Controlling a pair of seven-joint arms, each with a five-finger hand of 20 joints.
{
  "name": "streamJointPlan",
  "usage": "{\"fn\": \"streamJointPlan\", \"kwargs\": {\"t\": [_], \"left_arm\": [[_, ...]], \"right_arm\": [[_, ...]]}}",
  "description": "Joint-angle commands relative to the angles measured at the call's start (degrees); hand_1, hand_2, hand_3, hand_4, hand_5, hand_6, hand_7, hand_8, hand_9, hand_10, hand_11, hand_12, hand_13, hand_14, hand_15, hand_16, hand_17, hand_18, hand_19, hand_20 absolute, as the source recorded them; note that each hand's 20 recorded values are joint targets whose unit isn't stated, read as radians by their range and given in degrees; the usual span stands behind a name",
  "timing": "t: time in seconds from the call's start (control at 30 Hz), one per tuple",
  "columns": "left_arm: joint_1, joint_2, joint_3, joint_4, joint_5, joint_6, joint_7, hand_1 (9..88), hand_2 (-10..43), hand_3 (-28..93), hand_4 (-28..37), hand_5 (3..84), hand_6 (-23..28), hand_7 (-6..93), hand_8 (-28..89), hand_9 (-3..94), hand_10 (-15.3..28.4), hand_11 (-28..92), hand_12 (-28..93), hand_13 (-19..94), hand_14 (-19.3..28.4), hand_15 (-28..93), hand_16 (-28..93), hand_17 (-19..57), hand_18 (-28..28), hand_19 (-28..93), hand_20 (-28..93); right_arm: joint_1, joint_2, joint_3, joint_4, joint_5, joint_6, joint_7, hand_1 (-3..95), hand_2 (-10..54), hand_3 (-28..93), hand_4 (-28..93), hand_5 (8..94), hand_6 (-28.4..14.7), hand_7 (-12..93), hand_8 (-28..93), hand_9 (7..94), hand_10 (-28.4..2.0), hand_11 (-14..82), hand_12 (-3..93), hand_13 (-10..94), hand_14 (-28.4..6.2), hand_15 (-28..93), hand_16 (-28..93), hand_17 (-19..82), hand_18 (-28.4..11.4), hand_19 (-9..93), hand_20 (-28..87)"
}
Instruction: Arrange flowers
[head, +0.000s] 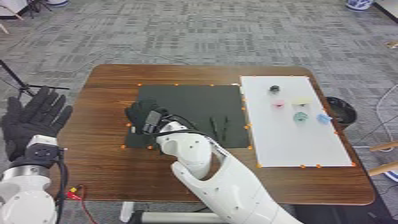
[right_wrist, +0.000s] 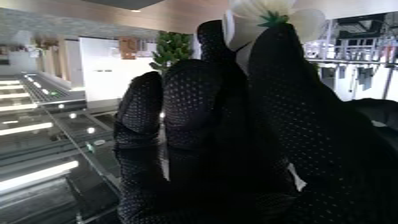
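Evidently I'm partway: my right fingers (right_wrist: 282, 65) pinch a white flower (right_wrist: 308, 21) to place; four coloured flowers (head: 300, 117) lie on the board (head: 302, 147), perhaps done.

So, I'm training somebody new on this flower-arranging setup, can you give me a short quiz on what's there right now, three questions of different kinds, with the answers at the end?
1. Fill in the blank: in the right wrist view, the right hand pinches a pale ____ with a green base.
2. True or false: the left hand is curled into a fist.
3. Multiple choice: which colour lies nearest the right edge of the white board?
A) pink
B) green
C) blue

Key:
1. flower
2. False; its fingers are straight.
3. C, the blue flower
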Motion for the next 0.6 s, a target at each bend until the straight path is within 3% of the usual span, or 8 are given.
{"fn": "streamJointPlan", "kwargs": {"t": [0.03, 0.17, 0.23, 0.37, 0.43, 0.5, 0.6], "left_arm": [[-0.25, 0.32, 0.08, 0.42, 1.17, -1.84, -1.36, 23.0, 19.0, 65, -28.3, 44.1, 8.7, 9.9, -9, 34.6, 14.9, 21, 5, 26, 13.7, 23, -8, -7.9, 15.0, 42, 5], [-0.83, 0.87, 0.29, 0.55, 1.49, -2.25, -1.73, 23.0, 18.4, 67, -28.3, 44.0, 8.6, 10.0, -9, 34.5, 14.9, 21, 5, 26, 13.7, 23, -8, -8.0, 15.0, 42, 4], [-0.48, 0.66, -0.1, 0.46, 1.99, -2.97, -2.62, 23.1, 18.1, 67, -28.3, 44.0, 8.6, 10.0, -9, 34.5, 14.8, 21, 5, 26, 13.7, 23, -8, -8.0, 15.0, 42, 4], [-0.25, 0.55, -0.37, 0.41, 1.91, -3.69, -2.73, 23.7, 17.0, 68, -28.3, 44.0, 8.5, 10.3, -9, 34.5, 14.6, 22, 5, 27, 13.6, 24, -8, -8.1, 15.2, 42, 4], [-0.11, 0.26, -1.12, 0.42, 2.31, -5.04, -4.04, 24.1, 16.7, 68, -28.3, 44.0, 8.4, 10.6, -9, 34.4, 14.6, 22, 5, 27, 13.6, 25, -8, -8.2, 15.3, 43, 4], [-0.04, 0.24, -1.16, 0.33, 1.85, -5.38, -3.9, 24.1, 16.5, 68, -28.3, 43.8, 8.4, 10.8, -9, 34.1, 14.5, 22, 5, 26, 13.6, 25, -8, -8.3, 15.4, 43, 4], [-0.23, 0.34, -1.05, 0.37, 2.23, -5.47, -4.15, 24.0, 16.4, 68, -28.3, 43.7, 8.3, 11.0, -9, 33.9, 14.5, 22, 5, 26, 13.7, 26, -8, -8.4, 15.4, 43, 4]], "right_arm": [[0.03, 0.01, -0.41, -0.16, 0.2, -1.39, -0.34, 56.7, -9.5, 68, -28, 75.3, -0.3, 28, 4, 78.0, -8.3, 7.0, 33.3, 64, -7.1, 59, 47, 32, -21.4, 77, 41], [0.16, -0.27, -0.35, 0.23, -1.98, -2.68, 0.15, 56.2, -9.5, 69, -28, 74.3, -0.6, 27, 4, 75.5, -9.1, 10.1, 30.1, 63, -7.3, 59, 47, 32, -21.5, 77, 41], [0.16, -1.09, -0.18, -0.29, -2.87, -6.57, 1.7, 56.2, -9.5, 69, -28, 74.0, -0.6, 27, 3, 75.2, -9.2, 10.4, 29.7, 63, -7.4, 59, 47, 32, -21.5, 77, 41], [1.25, -0.47, -1.48, -0.87, -2.5, -8.19, 3.95, 56.2, -9.5, 69, -28, 73.1, -1.0, 25, 3, 73.2, -10.5, 12.6, 26.5, 62, -8.0, 59, 46, 31, -21.9, 77, 41], [1.3, -0.48, -1.45, -1.29, -1.11, -9.73, 4.68, 55.2, -9.5, 70, -28, 72.4, -1.5, 24, 3, 71.8, -11.3, 14.6, 23.7, 62, -8.0, 59, 46, 30, -22.2, 77, 40], [1.17, -0.3, -1.76, -1.68, 0.0, -10.21, 5.71, 52.7, -9.5, 74, -28, 70.9, -1.5, 22, 2, 70.5, -11.9, 16.4, 20.6, 61, -8.3, 59, 45, 30, -22.4, 77, 40], [1.16, -0.21, -2.0, -1.86, 0.31, -9.83, 5.97, 51.3, -9.5, 76, -28, 69.5, -1.4, 20, -1, 69.5, -12.2, 16.8, 19.6, 61, -8.4, 59, 44, 30, -22.4, 77, 39]]}}
